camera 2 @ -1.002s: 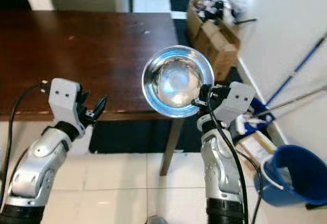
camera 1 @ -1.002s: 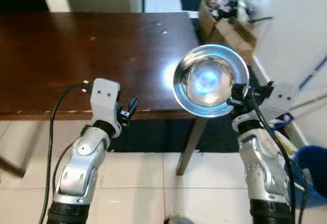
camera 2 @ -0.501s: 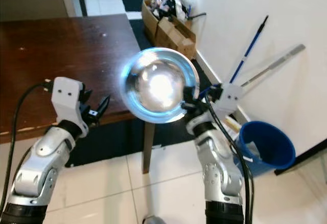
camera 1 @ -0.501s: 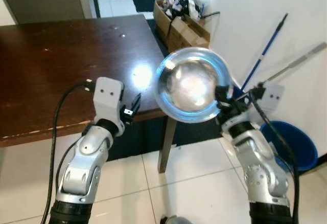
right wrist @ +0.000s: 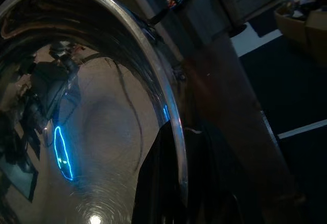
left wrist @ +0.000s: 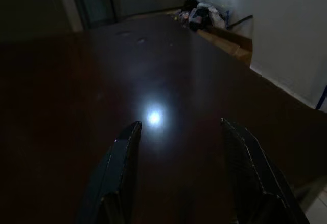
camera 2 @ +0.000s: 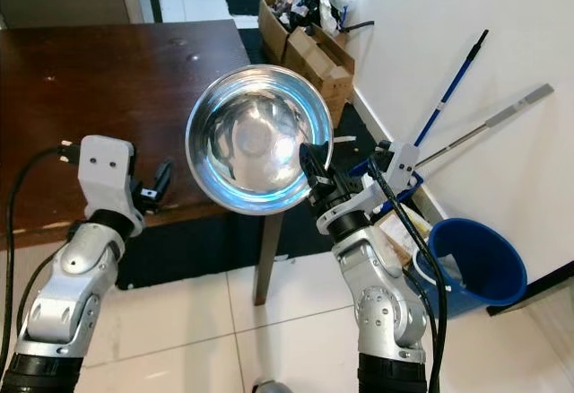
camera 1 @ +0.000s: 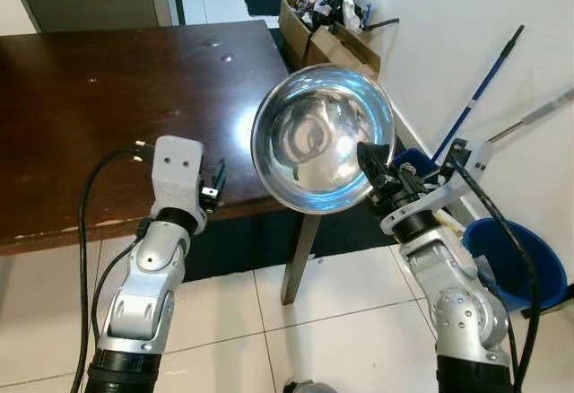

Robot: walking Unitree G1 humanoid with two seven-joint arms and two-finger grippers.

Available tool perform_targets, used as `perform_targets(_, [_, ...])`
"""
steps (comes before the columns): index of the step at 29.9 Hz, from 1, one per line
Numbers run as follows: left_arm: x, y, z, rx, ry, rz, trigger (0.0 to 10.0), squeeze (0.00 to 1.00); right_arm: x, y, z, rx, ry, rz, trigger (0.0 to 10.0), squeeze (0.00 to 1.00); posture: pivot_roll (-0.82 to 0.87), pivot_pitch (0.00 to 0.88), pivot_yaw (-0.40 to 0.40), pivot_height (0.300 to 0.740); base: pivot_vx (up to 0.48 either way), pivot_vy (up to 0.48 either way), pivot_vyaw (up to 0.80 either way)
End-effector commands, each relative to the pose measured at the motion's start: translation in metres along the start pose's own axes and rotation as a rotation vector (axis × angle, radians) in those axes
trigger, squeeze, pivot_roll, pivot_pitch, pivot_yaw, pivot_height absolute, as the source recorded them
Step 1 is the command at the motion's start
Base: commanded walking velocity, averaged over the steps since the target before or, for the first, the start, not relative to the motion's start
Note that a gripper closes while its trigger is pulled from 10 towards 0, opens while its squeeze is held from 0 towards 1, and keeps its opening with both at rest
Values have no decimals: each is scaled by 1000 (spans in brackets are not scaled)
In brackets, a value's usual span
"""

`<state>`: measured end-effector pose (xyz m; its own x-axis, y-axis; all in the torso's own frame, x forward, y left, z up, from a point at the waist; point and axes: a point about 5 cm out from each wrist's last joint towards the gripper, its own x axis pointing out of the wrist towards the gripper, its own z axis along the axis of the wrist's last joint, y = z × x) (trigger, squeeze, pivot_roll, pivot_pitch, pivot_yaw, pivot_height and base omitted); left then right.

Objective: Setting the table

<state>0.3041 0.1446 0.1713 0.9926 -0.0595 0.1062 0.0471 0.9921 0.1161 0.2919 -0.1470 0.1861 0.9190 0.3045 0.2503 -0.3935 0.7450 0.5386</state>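
So the table sits ahead and to the left, with the left gripper over its near edge. The right gripper holds the bowl up by its rim, above the table's near right corner. Boxes are on the floor behind that corner, against the wall. A bucket sits on the floor at far right, with two poles leaning on the wall just behind it.

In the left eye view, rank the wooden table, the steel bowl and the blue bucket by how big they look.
1. wooden table
2. steel bowl, held up near the camera by the right pincer, so likely enlarged
3. blue bucket, partly hidden
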Motion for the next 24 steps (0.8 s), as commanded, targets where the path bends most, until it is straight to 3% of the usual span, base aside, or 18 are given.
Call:
perform_targets(1, [0,0,-1,13,-6,6,10000,0,-1,3,5,11,-12,23,10000,0,-140,17,31,740,480,0,0])
perform_targets(24, [1,-9,-1,18,-21,-37,10000,0,-1,-5,3,-7,1,-30,10000,0,-138,11,35,740,442,0,0])
